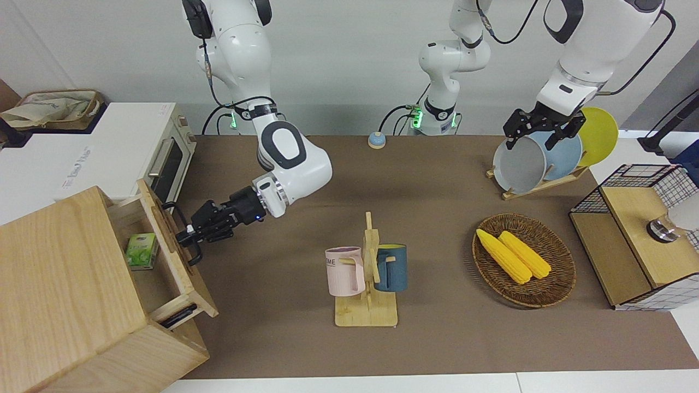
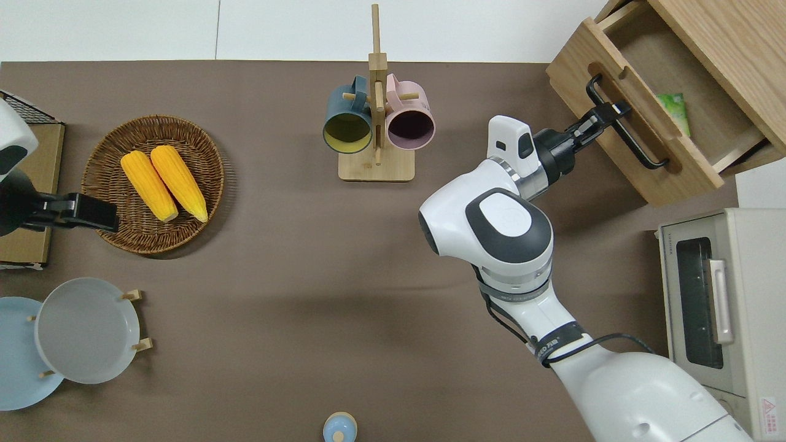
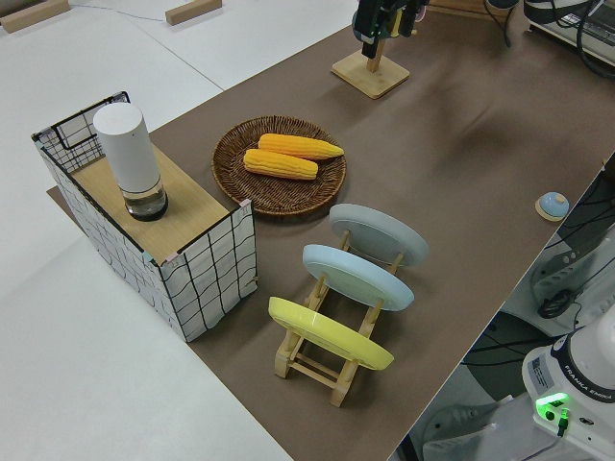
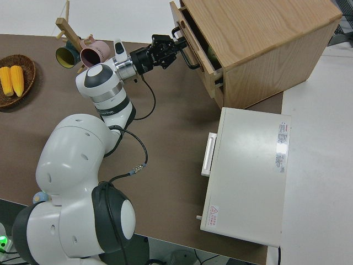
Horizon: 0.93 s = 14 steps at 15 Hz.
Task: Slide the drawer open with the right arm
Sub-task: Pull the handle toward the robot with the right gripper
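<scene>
The light-wood drawer (image 1: 173, 248) stands pulled well out of the pale wooden cabinet (image 1: 65, 284). My right gripper (image 1: 187, 236) is shut on the drawer's black bar handle (image 1: 192, 252), near the handle's middle. A small green packet (image 1: 141, 251) lies inside the drawer. The overhead view shows the same: the drawer front (image 2: 651, 153), the right gripper (image 2: 607, 113) on the handle (image 2: 638, 153), and the packet (image 2: 672, 110). The right side view shows the gripper (image 4: 177, 48) at the cabinet (image 4: 259, 38). My left gripper (image 1: 528, 143) is parked.
A white toaster oven (image 1: 164, 158) stands beside the cabinet, nearer to the robots. A mug rack (image 1: 367, 273) with two mugs is mid-table. A basket of corn (image 1: 523, 259), a plate rack (image 1: 538, 158) and a wire-mesh shelf (image 1: 639, 234) are toward the left arm's end.
</scene>
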Tool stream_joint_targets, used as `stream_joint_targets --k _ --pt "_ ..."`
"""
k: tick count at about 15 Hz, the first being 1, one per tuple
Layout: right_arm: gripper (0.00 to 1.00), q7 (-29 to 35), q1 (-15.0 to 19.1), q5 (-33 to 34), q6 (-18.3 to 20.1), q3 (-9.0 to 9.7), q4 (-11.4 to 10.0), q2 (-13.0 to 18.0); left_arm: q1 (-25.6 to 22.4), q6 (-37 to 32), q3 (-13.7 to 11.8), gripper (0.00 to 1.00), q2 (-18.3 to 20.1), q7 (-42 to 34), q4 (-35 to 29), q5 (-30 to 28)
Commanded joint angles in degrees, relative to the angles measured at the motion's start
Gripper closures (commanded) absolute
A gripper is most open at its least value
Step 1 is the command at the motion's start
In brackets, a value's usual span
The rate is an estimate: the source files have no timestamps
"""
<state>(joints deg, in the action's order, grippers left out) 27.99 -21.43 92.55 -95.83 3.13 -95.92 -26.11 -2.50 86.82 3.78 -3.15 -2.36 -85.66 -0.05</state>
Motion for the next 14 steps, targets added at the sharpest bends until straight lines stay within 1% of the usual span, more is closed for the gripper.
stream_joint_targets --k 1,3,5,8,9,11,14 --pt "1.0 -2.41 -3.87 -2.71 3.18 0.12 1.87 -0.08 0.39 -1.04 0.0 0.01 0.16 0.6 0.49 1.02" --pt "1.0 -2.5 -5.28 -3.25 5.38 0.12 2.57 -0.17 0.39 -1.04 0.0 0.01 0.25 0.6 0.58 1.02" --pt "1.0 -3.9 -6.78 -4.74 7.31 0.12 3.01 -0.17 0.39 -1.04 0.0 0.01 0.25 0.6 0.58 1.02" --pt "1.0 -5.31 -9.32 -5.97 8.72 0.12 4.33 -0.25 0.3 -1.04 0.0 0.01 0.25 0.6 0.58 1.02" --pt "1.0 -5.66 -10.55 -6.32 10.47 0.12 4.59 -0.34 0.39 -1.04 0.0 0.01 0.25 0.6 0.58 1.02" --pt "1.0 -5.93 -12.57 -7.02 13.29 0.12 4.6 -0.43 0.39 -1.04 0.0 0.01 0.25 0.6 0.49 1.02" --pt "1.0 -5.93 -15.47 -8.17 16.1 0.12 4.69 -0.52 0.39 -1.04 0.0 0.01 0.16 0.6 0.58 1.02"
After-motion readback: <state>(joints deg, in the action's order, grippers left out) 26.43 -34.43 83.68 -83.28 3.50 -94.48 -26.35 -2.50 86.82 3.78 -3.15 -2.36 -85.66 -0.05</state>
